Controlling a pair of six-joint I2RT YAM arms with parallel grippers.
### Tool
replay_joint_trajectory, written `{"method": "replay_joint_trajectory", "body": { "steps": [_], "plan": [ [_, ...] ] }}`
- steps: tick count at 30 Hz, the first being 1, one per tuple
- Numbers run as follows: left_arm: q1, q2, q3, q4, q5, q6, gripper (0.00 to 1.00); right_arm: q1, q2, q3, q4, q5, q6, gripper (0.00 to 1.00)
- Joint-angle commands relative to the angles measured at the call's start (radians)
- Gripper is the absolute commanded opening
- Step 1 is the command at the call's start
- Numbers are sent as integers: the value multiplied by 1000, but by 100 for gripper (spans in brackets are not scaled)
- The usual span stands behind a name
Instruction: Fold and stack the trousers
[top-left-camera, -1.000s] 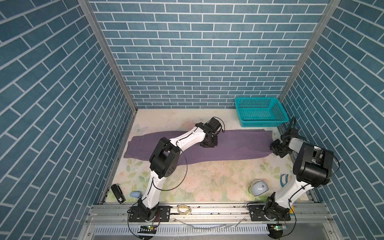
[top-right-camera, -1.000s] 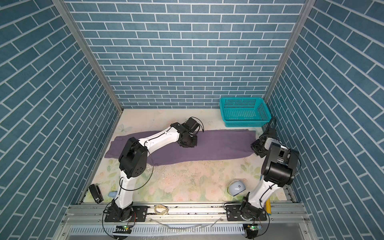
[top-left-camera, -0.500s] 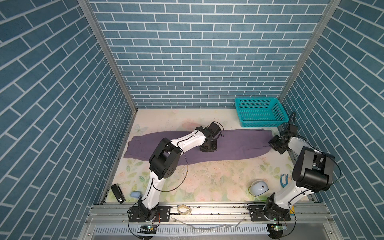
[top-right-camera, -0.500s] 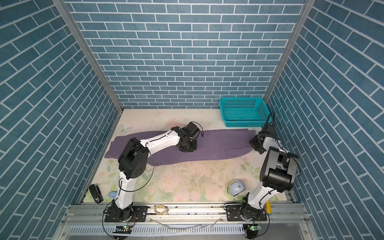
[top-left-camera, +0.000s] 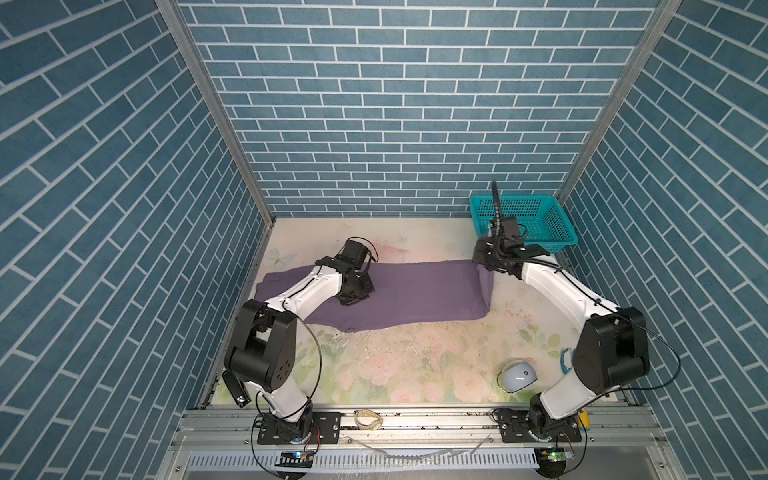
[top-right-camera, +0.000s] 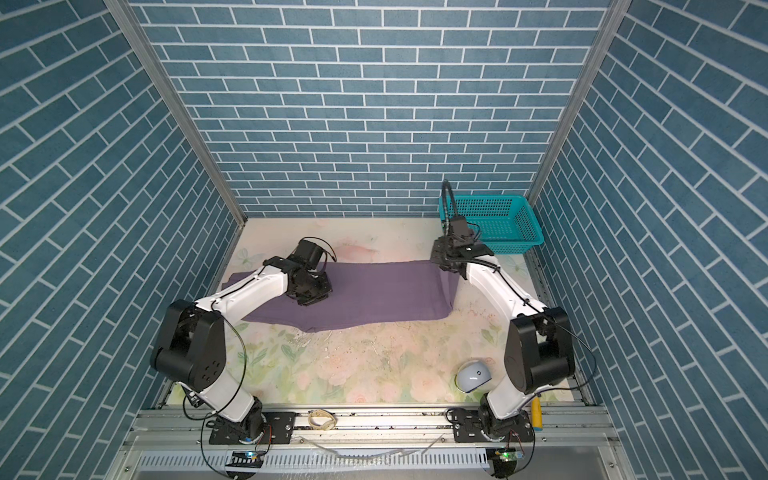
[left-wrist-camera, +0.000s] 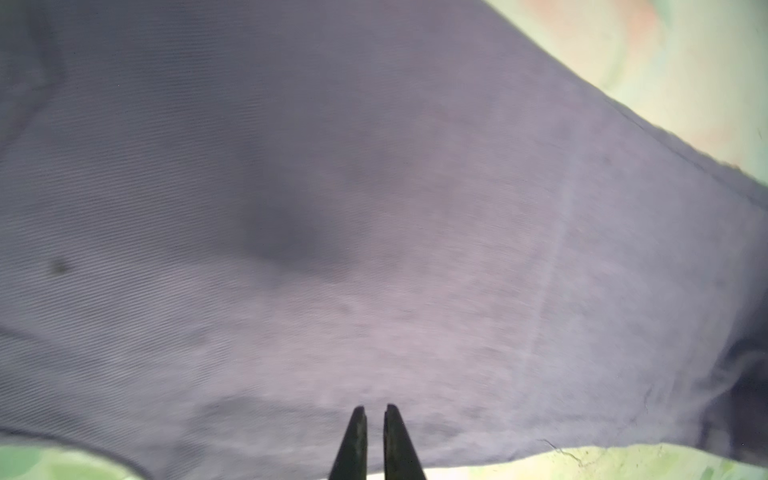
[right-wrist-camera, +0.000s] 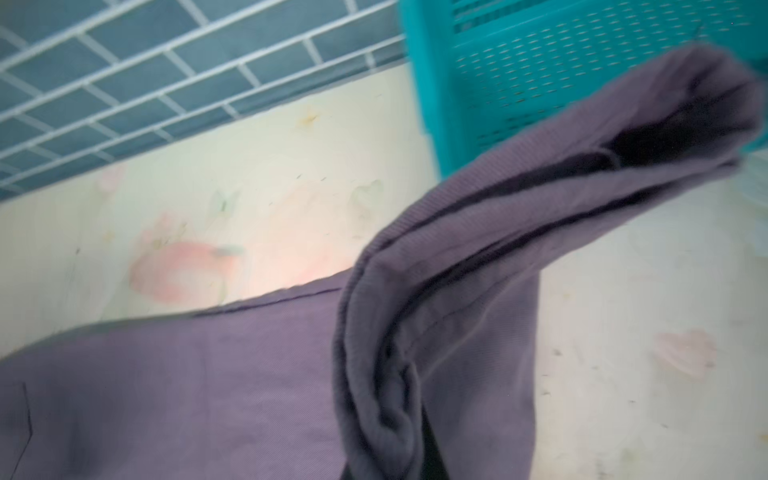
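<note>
Trousers: one dusty-purple pair of trousers lies lengthwise across the far half of the floral mat, its right end raised off the mat.
Edges: the far edge runs nearly parallel with the back wall. The near edge bulges toward the front, left of centre. The right hem curls upward, and its layers gape in the right wrist view.
Right gripper: clamped on that raised end, just beside the teal basket.
Left gripper: held above the cloth near the middle of its length, fingertips drawn almost together. Whether they pinch fabric I cannot tell.
Open room: bare mat between the trousers and the front rail, and a narrower bare strip before the back wall.
Room: blue brick-patterned walls on three sides.
Count: one pair of trousers, one basket, two arms, one pale dome-shaped object, and one rubber band on the rail.
</note>
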Motion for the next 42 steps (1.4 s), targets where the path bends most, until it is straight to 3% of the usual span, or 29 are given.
{"method": "replay_joint_trajectory", "body": {
  "steps": [1,6,12,23,27,31,32,36,42],
  "plan": [
    [45,-53,-58,12,26,-8,13,130,96,99,-54,29,-55,0],
    [72,-75,-128,40,44,-23,13,270,217,156,-56,-16,-50,0],
    [74,-18,-166,103,95,-46,13,319,312,174,-43,-89,-6,0],
    [80,4,-143,101,95,-36,13,405,271,229,-72,-129,0,0],
    [91,7,-140,101,97,-35,16,458,334,243,-74,-167,13,0],
    [99,2,-142,101,98,-33,30,500,414,253,-42,-331,11,41],
    [101,0,-142,99,98,-33,35,509,425,263,-47,-357,2,96],
    [101,1,-138,101,97,-33,52,513,389,253,-40,-363,-8,99],
    [82,31,-72,103,120,-21,57,383,195,149,-10,-335,29,99]
  ]
}}
